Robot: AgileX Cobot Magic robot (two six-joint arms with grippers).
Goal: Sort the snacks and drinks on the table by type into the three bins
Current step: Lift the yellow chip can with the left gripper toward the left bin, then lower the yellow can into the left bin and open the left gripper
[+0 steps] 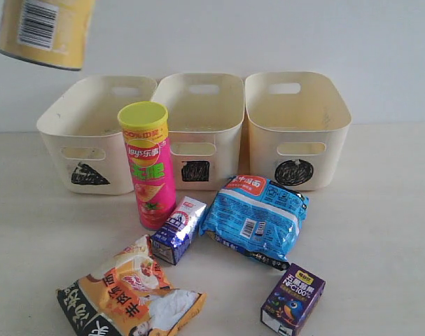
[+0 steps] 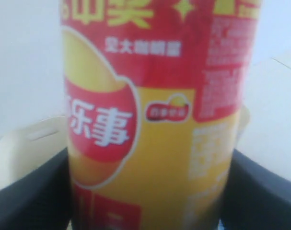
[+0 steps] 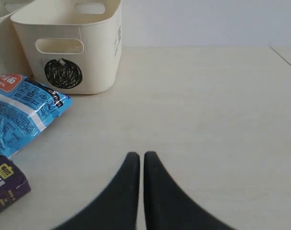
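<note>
Plain white wall [image 1: 268, 35] behind, pale table [image 1: 380, 231] in front, three cream bins lined up at the back: triangle bin [image 1: 65, 143], square bin [image 1: 219, 140], circle bin [image 1: 324, 140]. The left hand [image 2: 145, 191] is clamped on the yellow-orange tube [image 1: 47, 31], dark fingers [image 2: 30, 196] pressed to either side of it. The tube hangs way up in the air, slightly tilted, roughly above the outer end of the triangle bin. That height looks like the big worry: let go from there and a tall hard can probably bounces, clips the rim, or lands outside. It's also a smooth round can held only by its sides, so it could slip or swing more crooked on the way down. The other trap is the pink tube [image 1: 150, 168], standing upright just in front of the gap between the triangle and square bins. A low arm sweep would likely topple it onto the slim carton [image 1: 178, 229] right beside it. The right hand [image 3: 141, 165] sits with its fingers together over bare table near the circle bin, carrying nothing. The blue packet [image 1: 254, 218], purple carton [image 1: 293, 297] and orange bag [image 1: 128, 294] lie on the table unsorted.
</note>
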